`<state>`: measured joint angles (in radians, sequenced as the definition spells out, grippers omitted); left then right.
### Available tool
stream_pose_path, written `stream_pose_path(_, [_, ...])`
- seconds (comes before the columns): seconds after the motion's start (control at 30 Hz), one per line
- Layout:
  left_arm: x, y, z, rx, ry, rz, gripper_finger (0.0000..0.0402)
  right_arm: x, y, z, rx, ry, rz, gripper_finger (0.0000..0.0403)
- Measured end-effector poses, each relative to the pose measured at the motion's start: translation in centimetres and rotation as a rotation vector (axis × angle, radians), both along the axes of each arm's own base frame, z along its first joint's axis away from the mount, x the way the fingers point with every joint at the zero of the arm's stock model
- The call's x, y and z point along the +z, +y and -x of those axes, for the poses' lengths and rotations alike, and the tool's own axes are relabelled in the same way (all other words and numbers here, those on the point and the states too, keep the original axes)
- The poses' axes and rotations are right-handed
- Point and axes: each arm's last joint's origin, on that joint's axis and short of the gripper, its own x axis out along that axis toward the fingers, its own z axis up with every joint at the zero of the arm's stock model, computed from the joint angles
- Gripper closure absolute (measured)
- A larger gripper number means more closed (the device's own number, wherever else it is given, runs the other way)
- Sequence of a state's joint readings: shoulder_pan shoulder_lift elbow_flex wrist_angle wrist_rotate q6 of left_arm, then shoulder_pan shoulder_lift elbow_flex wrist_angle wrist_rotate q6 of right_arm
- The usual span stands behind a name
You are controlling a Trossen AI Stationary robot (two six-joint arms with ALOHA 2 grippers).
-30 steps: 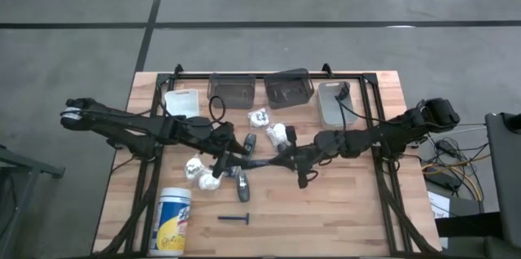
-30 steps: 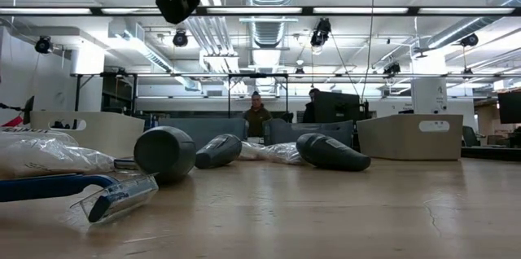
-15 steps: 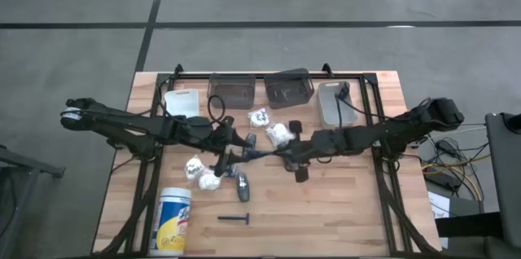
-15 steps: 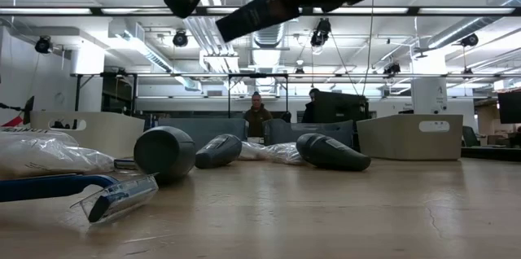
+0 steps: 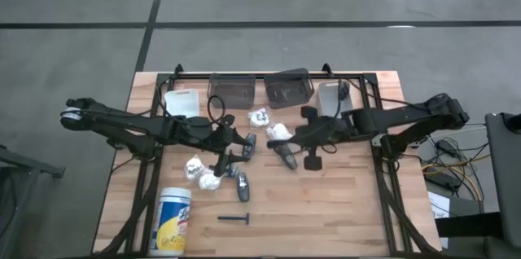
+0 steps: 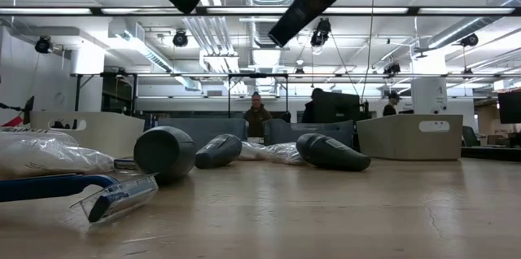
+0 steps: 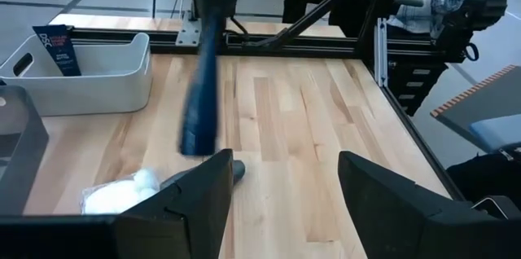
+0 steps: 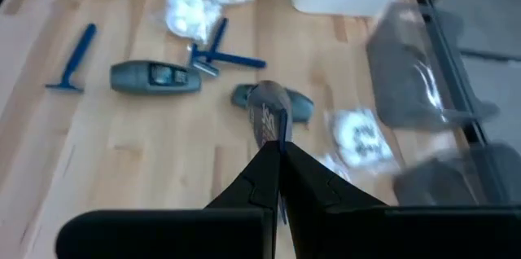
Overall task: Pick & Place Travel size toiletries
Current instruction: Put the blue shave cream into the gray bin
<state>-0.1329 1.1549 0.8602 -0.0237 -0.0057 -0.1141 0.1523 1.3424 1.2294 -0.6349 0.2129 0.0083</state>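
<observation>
Early in the task - most of the travel size toiletries lie loose on the table (image 5: 350, 202).

The right gripper (image 8: 277, 161) is pressed together on the thin end of one dark grey tube (image 8: 267, 112), held up off the wood near the table's middle. In the low view that tube hangs tilted, well clear of the surface. It sits between the loose pile and the row of bins at the far edge, so I judge this a carry toward a bin, with the drop not yet done.

The left gripper (image 7: 285, 177) is spread with nothing between the fingers. It hovers just left of the lifted tube, over the pile.

Left on the table:
- three more dark tubes, one (image 5: 241, 186) near the middle and two (image 5: 249, 142) beside the left gripper
- four white packets, two (image 5: 260, 116) (image 5: 279, 133) toward the far side and two (image 5: 194, 165) (image 5: 209, 182) to the left
- a blue stick (image 5: 236, 219) near the front edge
- a second blue stick (image 8: 228, 59) beside a tube in the right wrist view

The grey bin (image 7: 122, 88) at far right has one dark labelled piece (image 7: 57, 49) standing in it - possibly one item done. I cannot tell what the clear bins (image 5: 230, 89) hold. The white canister (image 5: 172, 220) stands at the near left, apart from the pile.
</observation>
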Motion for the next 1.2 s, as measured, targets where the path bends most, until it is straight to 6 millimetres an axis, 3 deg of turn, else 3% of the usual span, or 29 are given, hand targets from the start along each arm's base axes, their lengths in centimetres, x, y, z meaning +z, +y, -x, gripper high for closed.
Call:
stream_pose_path(0.17, [-0.3,0.0,0.1,0.001,0.014,0.010,0.0175,1.3,-2.1,1.8,-0.101,0.053,-0.026,0.0394])
stream_pose_path(0.3, [-1.7,-0.1,0.3,-0.046,0.046,-0.053,0.0175,1.9,-4.2,3.8,-0.208,0.048,-0.057,0.0394])
stream_pose_path(0.57, [-4.2,-0.1,0.8,-0.076,-0.100,-0.145,0.0176,3.0,-7.3,8.3,-0.433,0.066,-0.126,0.0394])
stream_pose_path(0.93, [-6.7,0.5,4.8,-0.068,-0.214,-0.138,0.0176,2.4,-10.7,13.5,-0.737,0.265,-0.171,0.0394])
stream_pose_path(1.2, [-8.8,0.8,6.8,-0.037,-0.178,-0.002,0.0176,1.7,-13.6,14.9,-0.911,0.333,-0.196,0.0394])
